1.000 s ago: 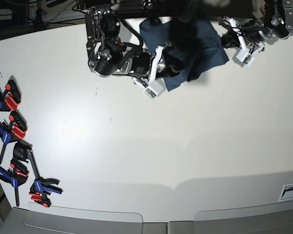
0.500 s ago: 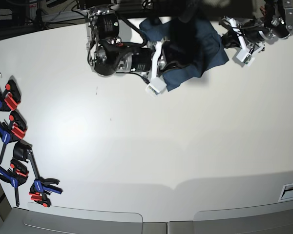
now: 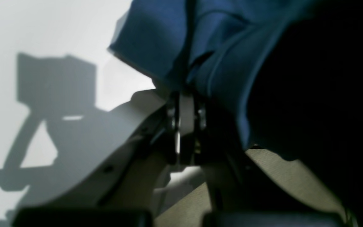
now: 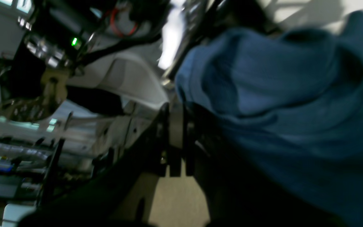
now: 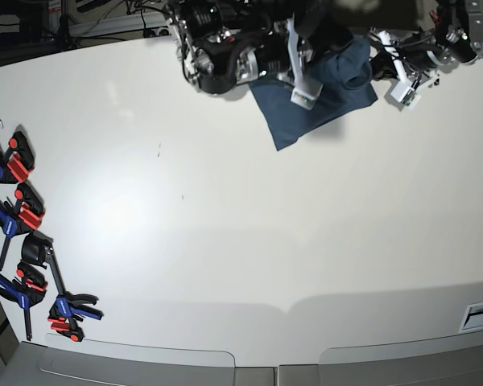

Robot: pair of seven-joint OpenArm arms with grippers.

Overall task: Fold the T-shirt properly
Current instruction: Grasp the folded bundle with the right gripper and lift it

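Note:
The dark blue T-shirt (image 5: pixel 326 104) lies bunched at the far edge of the white table (image 5: pixel 225 233), one corner pointing toward me. In the left wrist view my left gripper (image 3: pixel 184 94) is shut on a fold of the T-shirt (image 3: pixel 156 37); its fingers reach in from the bottom. In the right wrist view my right gripper (image 4: pixel 175 105) is shut, with the blue cloth (image 4: pixel 279 104) gathered against its tip and draped to the right. The right arm (image 5: pixel 225 56) hangs over the shirt's far left part and hides it.
Several blue, red and black clamps (image 5: pixel 20 217) lie along the table's left edge. A small white label (image 5: pixel 479 315) sits at the front right. Cables and equipment crowd the space behind the table's far edge.
My right gripper has shut and its arm has swung up and to the right, drawing the shirt's left side with it. The left arm has stayed in place.

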